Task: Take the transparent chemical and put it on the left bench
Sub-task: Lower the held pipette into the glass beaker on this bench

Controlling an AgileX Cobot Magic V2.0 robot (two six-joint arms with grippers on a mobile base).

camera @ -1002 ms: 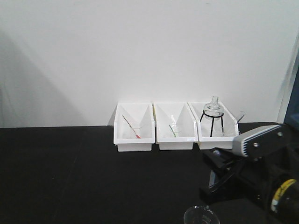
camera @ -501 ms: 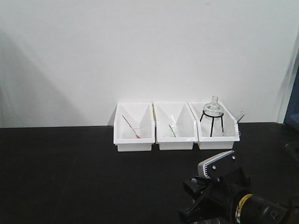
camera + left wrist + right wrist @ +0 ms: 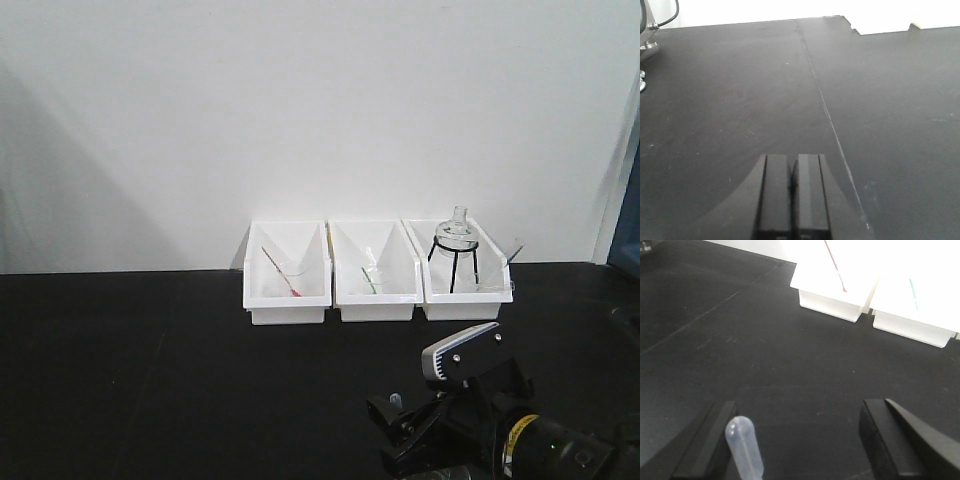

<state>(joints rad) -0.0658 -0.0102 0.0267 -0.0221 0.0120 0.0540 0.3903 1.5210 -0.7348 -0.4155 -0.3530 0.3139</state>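
The transparent chemical is a translucent bluish-white pipette (image 3: pixel 744 445). Its bulb end stands right beside the left finger of my right gripper (image 3: pixel 800 410). That gripper is open wide and the right finger is far from the pipette. In the front view the bulb (image 3: pixel 396 399) pokes up at the left of the right gripper (image 3: pixel 405 425), low over the black left bench (image 3: pixel 150 380). My left gripper (image 3: pixel 792 170) is shut with nothing in it, just above the bench top (image 3: pixel 740 90). The pipette's stem is hidden.
Three white bins (image 3: pixel 288 300) (image 3: pixel 375 300) (image 3: pixel 465 300) stand in a row against the white wall. The right one holds a glass flask on a black stand (image 3: pixel 457 235). A seam (image 3: pixel 825 105) runs across the bench. A metal fitting (image 3: pixel 647 40) sits at the far left.
The right arm dropped low and moved left. In the last half second its jaws spread apart, and the pipette bulb now shows at the left finger.
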